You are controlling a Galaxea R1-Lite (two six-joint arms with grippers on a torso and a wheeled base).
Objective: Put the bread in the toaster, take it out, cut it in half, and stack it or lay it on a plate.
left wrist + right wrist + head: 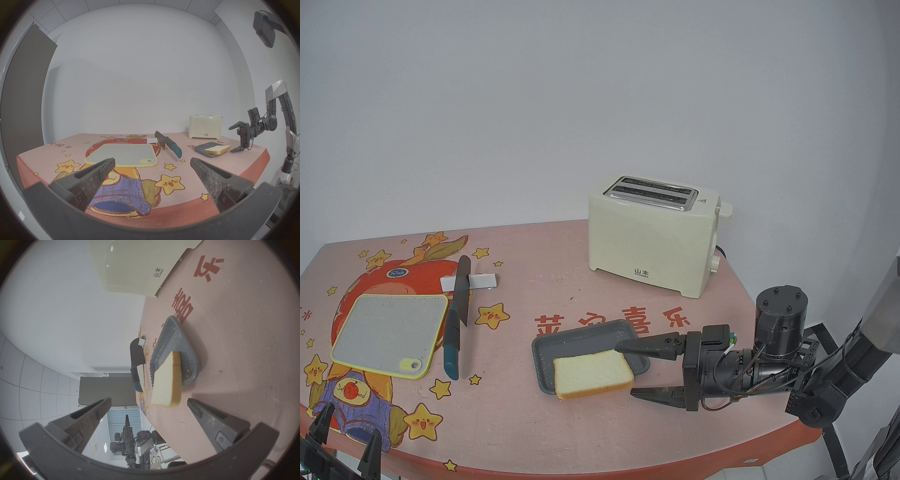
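A slice of white bread (592, 373) (167, 382) (217, 149) lies half on a grey plate (594, 338) (170, 340) (204, 146), overhanging its near edge. My right gripper (629, 370) (149, 405) hovers open just right of the bread, turned on its side, one finger above the plate's corner and one near the table. The cream toaster (653, 234) (134, 265) (205, 126) stands behind the plate with both slots empty. My left gripper (344, 431) (153, 165) is open at the table's near left corner, holding nothing.
A grey cutting board with a yellow-green rim (390, 334) (123, 154) lies at the left. Beside it a knife with a teal handle (456, 325) (170, 144) rests with its blade on a small white block (478, 282). The pink table (506, 419) ends close to the bread.
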